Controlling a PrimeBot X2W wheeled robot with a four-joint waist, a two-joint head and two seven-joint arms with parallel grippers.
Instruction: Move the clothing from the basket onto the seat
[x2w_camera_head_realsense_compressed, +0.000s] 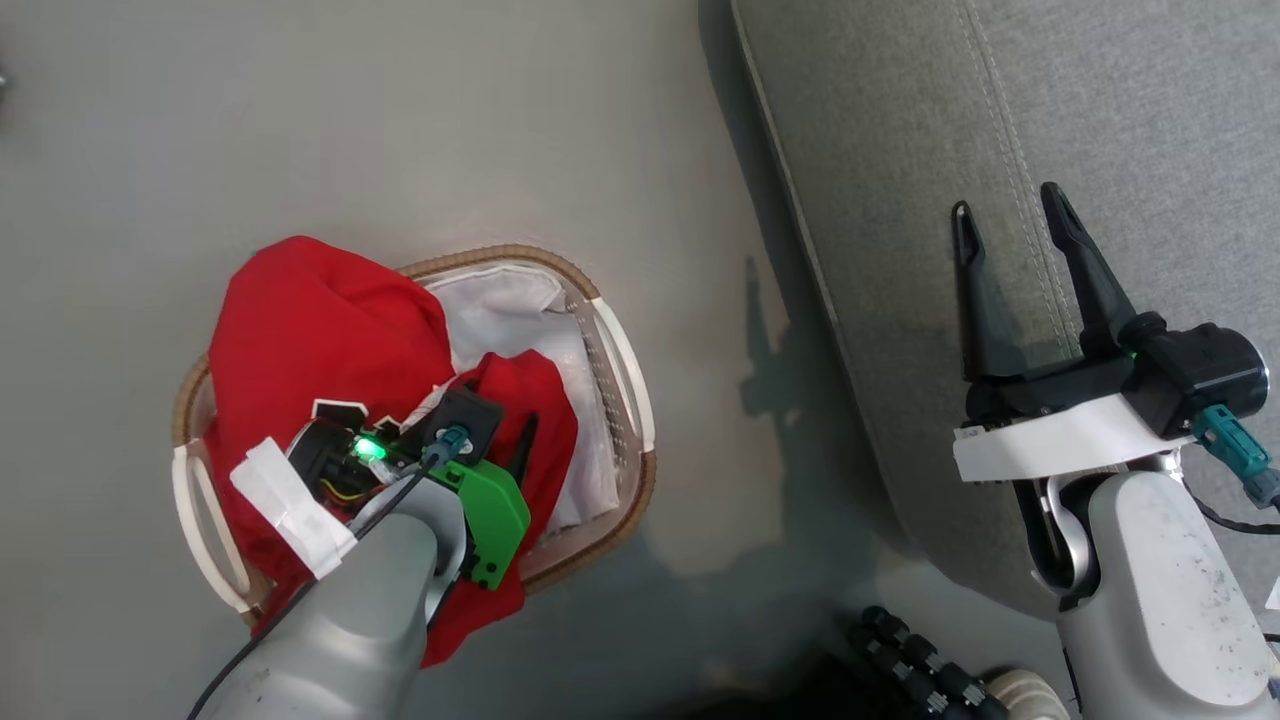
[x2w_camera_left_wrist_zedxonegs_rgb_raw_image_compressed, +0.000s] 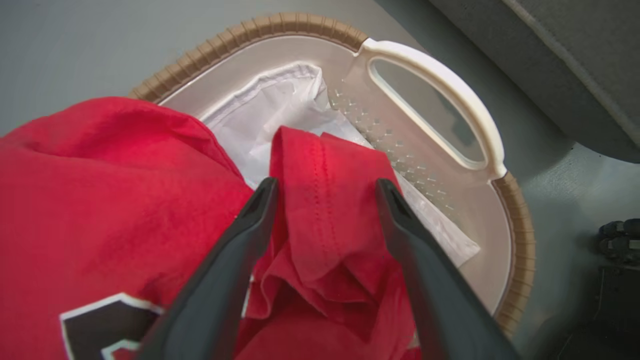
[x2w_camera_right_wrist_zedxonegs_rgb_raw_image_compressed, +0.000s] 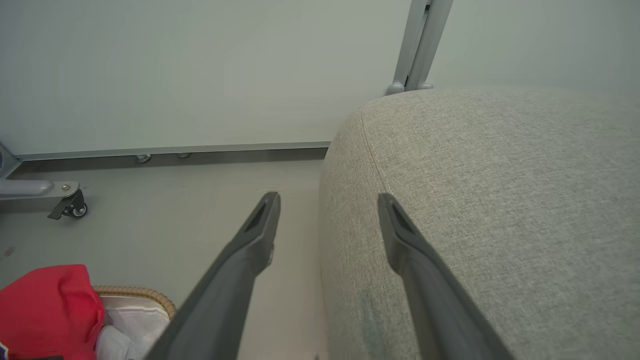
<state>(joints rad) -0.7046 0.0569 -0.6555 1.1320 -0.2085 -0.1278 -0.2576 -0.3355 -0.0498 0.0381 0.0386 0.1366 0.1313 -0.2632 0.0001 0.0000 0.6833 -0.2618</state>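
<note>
My left gripper (x2w_camera_head_realsense_compressed: 505, 435) is down in the basket (x2w_camera_head_realsense_compressed: 520, 255). The basket sits on the floor (x2w_camera_head_realsense_compressed: 400, 120), near the big grey seat (x2w_camera_head_realsense_compressed: 1150, 120) but not touching it.

In the left wrist view, the left gripper (x2w_camera_left_wrist_zedxonegs_rgb_raw_image_compressed: 326, 186) has its two dark fingers wide apart. A fold of the plain red garment (x2w_camera_left_wrist_zedxonegs_rgb_raw_image_compressed: 325, 225) stands up between them. The fingers are on both sides of the fold, but they are not squeezing it, so I am holding nothing.

The red jersey (x2w_camera_left_wrist_zedxonegs_rgb_raw_image_compressed: 100, 200) with black-and-white letters is piled right beside that fold. From the head view, the jersey (x2w_camera_head_realsense_compressed: 300, 330) bulges up over the brown rim, and some red cloth spills over the side nearest me. Both red things are in the basket, on top of the white liner (x2w_camera_left_wrist_zedxonegs_rgb_raw_image_compressed: 270, 115).

My right gripper (x2w_camera_head_realsense_compressed: 1005, 200) hangs over the edge of the seat, well apart from the basket. Its fingers are wide open too, with nothing in them. In the right wrist view, the right gripper (x2w_camera_right_wrist_zedxonegs_rgb_raw_image_compressed: 328, 197) has one finger over the floor and the other over the seat's (x2w_camera_right_wrist_zedxonegs_rgb_raw_image_compressed: 500, 200) round corner. The basket (x2w_camera_right_wrist_zedxonegs_rgb_raw_image_compressed: 135, 292) peeks in at the low left corner there.
</note>
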